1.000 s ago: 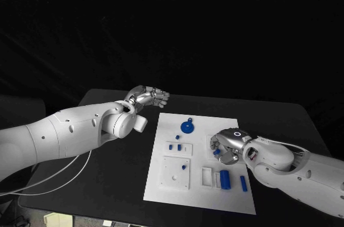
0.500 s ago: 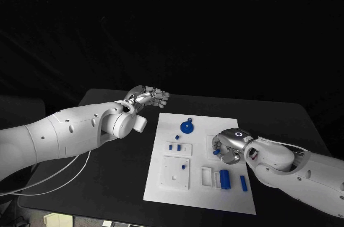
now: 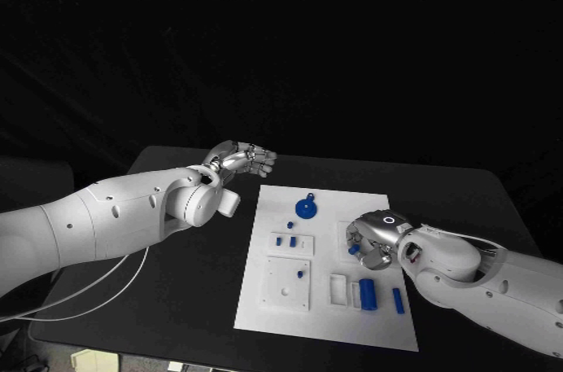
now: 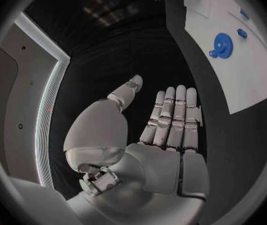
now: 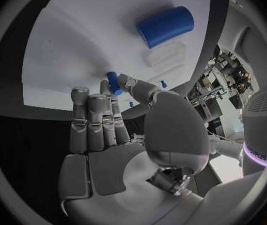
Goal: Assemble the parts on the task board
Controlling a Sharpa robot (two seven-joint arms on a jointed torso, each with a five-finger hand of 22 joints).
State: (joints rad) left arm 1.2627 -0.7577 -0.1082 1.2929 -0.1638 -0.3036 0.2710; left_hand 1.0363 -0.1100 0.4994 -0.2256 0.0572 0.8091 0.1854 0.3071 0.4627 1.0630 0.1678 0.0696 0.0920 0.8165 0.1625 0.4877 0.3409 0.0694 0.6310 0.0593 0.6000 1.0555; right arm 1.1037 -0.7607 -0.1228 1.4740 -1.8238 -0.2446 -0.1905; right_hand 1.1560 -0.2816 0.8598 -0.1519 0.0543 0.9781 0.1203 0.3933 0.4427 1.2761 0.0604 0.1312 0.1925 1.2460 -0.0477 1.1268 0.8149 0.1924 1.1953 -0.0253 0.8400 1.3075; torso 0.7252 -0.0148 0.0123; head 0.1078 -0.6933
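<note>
Board (image 3: 352, 323), white and rigid, lay flat directly beneath the right hand (image 3: 371, 243). Blue cylinder (image 5: 165, 25) rested on it just beyond that hand's fingertips (image 5: 81, 94); it looked hard, smooth, light and apt to roll, best gripped across its round sides. Blue gear (image 3: 307, 208) lay nearer the left hand (image 3: 244, 157), which was held off the board, fingers straight and together, holding nothing. Small blue peg (image 5: 113, 82) was pinched between the right thumb and a finger; light and slippery, it appeared easily dropped.
</note>
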